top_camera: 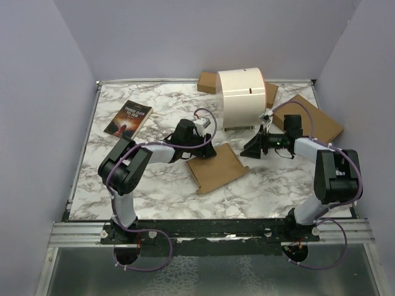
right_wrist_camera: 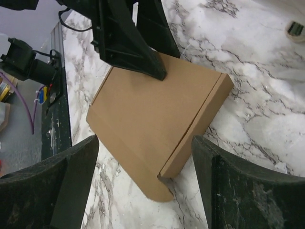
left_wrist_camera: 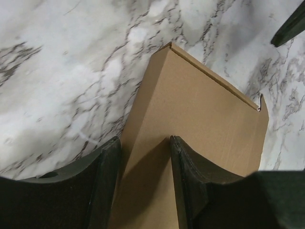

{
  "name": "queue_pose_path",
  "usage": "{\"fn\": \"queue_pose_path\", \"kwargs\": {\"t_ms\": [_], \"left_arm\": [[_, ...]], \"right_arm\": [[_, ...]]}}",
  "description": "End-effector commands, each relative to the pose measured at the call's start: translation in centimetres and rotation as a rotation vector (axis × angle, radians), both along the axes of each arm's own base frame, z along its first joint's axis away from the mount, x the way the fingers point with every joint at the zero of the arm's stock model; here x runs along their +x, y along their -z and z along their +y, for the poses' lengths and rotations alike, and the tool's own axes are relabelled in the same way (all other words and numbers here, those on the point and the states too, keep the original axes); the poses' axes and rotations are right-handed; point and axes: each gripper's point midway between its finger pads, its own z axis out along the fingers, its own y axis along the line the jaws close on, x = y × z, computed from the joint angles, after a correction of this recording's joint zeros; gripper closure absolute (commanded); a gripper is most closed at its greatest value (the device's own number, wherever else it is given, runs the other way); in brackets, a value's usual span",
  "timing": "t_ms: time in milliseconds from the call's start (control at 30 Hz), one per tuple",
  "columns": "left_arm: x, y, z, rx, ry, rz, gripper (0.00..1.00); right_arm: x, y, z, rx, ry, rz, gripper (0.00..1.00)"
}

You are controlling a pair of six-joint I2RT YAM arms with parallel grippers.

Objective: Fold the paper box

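The paper box (top_camera: 217, 168) lies flat and closed on the marble table, a thin brown cardboard mailer. My left gripper (top_camera: 208, 150) rests at its far edge. In the left wrist view the box (left_wrist_camera: 200, 124) fills the middle. My left gripper (left_wrist_camera: 144, 139) is partly closed, with one finger (left_wrist_camera: 107, 186) beside the box's side wall and the other (left_wrist_camera: 190, 186) on its lid. My right gripper (top_camera: 249, 150) is open and empty, just off the box's far right corner. In the right wrist view, the right gripper (right_wrist_camera: 144, 139) hangs wide open beside the box (right_wrist_camera: 152, 109).
A book (top_camera: 128, 118) lies at the far left. A white curved roll (top_camera: 242, 98) stands at the back, with brown cardboard pieces behind it (top_camera: 207, 82) and to its right (top_camera: 311, 117). A foot of the white roll's stand shows at the right wrist view's corner.
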Motion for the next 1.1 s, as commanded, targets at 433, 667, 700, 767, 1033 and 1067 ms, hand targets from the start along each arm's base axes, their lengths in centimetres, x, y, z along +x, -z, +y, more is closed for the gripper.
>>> {"fn": "queue_pose_path", "kwargs": {"t_ms": [433, 667, 700, 767, 1033, 1067], "left_arm": [[2.9, -7.1, -1.6, -0.044, -0.112, -0.179, 0.42], [1.9, -11.7, 1.9, -0.089, -0.248, -0.322, 0.41], [1.4, -12.2, 2.5, -0.102, -0.267, -0.338, 0.40], [0.4, -12.9, 3.7, -0.125, -0.297, -0.359, 0.35], [-3.9, -9.0, 7.2, -0.222, -0.401, -0.200, 0.21], [-4.3, -8.6, 7.5, -0.238, -0.416, -0.181, 0.20]], "right_arm": [[0.8, 6.0, -1.2, -0.097, 0.096, 0.202, 0.33], [1.1, 7.0, -1.3, -0.105, 0.099, 0.249, 0.42], [1.1, 7.2, -1.2, -0.107, 0.097, 0.258, 0.45], [1.1, 7.5, -1.1, -0.109, 0.088, 0.270, 0.48], [1.2, 8.2, -0.7, -0.138, 0.090, 0.287, 0.56], [1.2, 8.3, -0.8, -0.140, 0.092, 0.292, 0.58]]}}
